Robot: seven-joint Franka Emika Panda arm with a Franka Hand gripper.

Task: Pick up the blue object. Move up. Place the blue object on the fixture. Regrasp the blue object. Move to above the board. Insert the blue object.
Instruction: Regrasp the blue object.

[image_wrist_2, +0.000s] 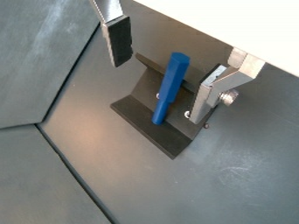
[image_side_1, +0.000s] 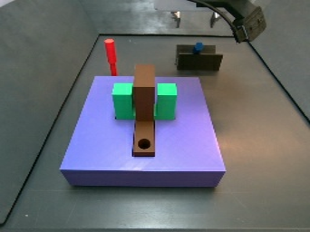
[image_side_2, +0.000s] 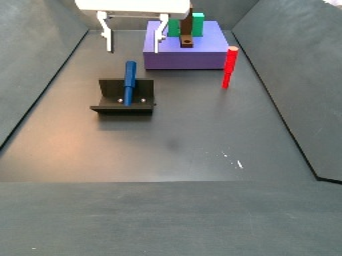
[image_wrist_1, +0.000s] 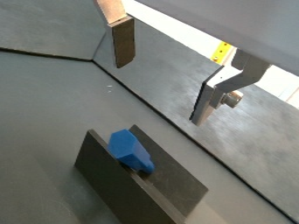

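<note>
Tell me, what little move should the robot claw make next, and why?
Probably lower straight down around the blue object. It leans in the fixture, already placed, and the gripper hangs open above it, holding nothing, with one finger on each side in a wrist view. Lowering would let it regrasp the peg before heading to the board.

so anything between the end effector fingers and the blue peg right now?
Nothing. The open end effector hangs above the blue peg, which leans on the fixture; both wrist views show only bare air between them.
</note>
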